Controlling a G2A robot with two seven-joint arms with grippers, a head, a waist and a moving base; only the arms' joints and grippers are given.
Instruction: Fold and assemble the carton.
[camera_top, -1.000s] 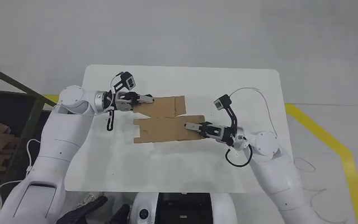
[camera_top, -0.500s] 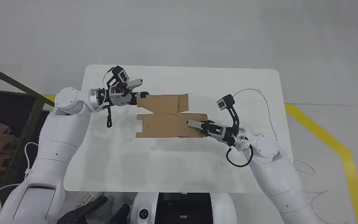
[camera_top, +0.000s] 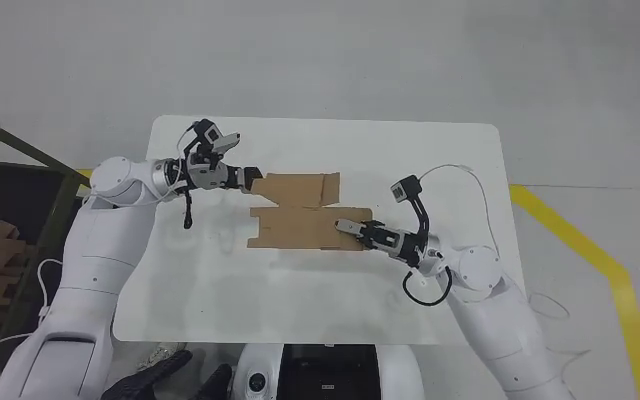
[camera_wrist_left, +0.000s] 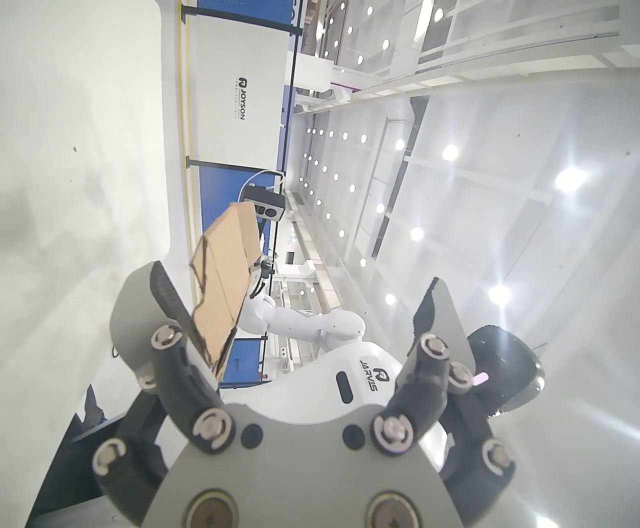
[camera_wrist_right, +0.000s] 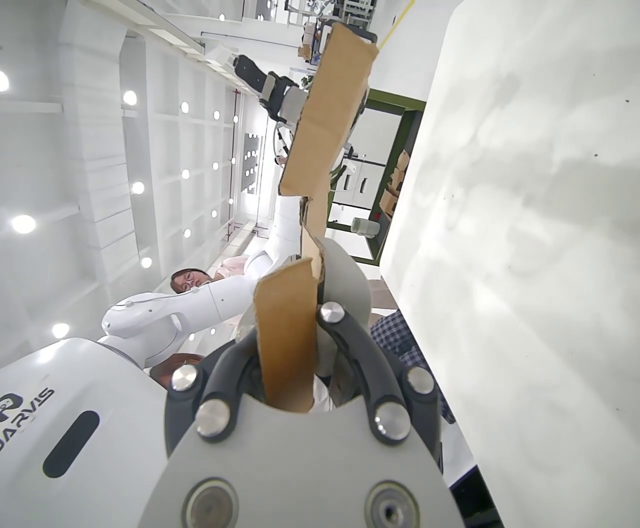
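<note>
Nearest the robot, the right end effector is clamped on the carton, its fingers closed over the right end of the flat brown cardboard. In the right wrist view, a strip of the board runs straight between them. The carton is a flattened blank with notched flaps, held over the middle of the white table with its long side running left to right. Farther off, at the carton's far left corner, the left end effector is spread wide. One finger lies against the cardboard edge and the other is well apart from it.
</note>
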